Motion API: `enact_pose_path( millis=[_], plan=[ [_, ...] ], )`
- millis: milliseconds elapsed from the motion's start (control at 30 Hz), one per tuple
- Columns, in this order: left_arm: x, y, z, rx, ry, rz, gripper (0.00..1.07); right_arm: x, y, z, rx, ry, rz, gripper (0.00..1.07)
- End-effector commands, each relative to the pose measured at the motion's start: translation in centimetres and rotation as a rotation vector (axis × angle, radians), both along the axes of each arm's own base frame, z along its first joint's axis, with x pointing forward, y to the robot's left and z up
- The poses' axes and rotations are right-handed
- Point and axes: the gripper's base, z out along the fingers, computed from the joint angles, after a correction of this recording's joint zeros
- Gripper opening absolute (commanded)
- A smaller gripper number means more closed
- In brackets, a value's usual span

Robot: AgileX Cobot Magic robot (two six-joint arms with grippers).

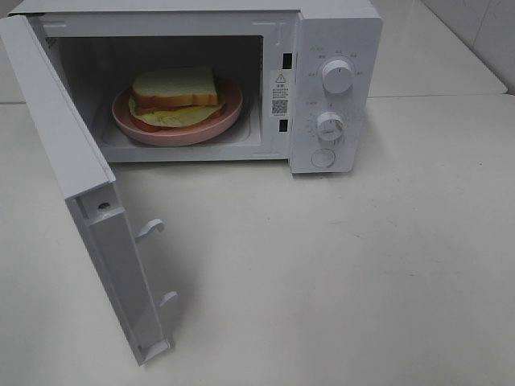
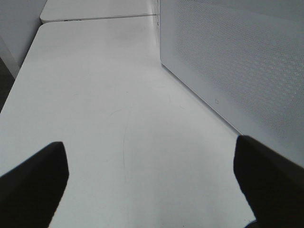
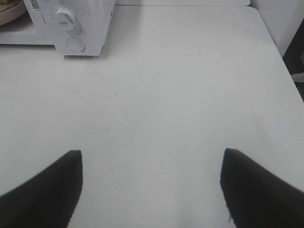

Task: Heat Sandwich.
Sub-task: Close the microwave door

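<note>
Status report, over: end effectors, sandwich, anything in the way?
Left end effector open, empty, beside open microwave door. Right end effector open, empty, above table. Sandwich on pink plate inside microwave. No obstacle seen at door.

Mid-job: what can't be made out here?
- Dial markings: high view, too small to read.
- Sandwich rear: high view, hidden by its own front.
- Plate: right wrist view, cut off by frame edge.
- Left end effector, right end effector: outside high view; wrist frames crop all but fingertips.
</note>
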Motion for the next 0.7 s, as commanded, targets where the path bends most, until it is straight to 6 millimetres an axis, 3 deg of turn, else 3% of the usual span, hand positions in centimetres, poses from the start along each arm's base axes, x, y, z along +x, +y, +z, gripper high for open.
enact_pose_path(
  millis=[33,700],
  plan=[
    [-0.28,-0.03,-0.05,-0.006,-0.028,-0.002,0.89,-0.32,0.02,-0.01,0.001,-0.034,-0.003,0.76],
    [-0.28,-0.03,-0.05,-0.006,-0.028,-0.002,0.89,-0.32,0.02,-0.01,0.001,-0.034,-0.003,0.76]
  ],
)
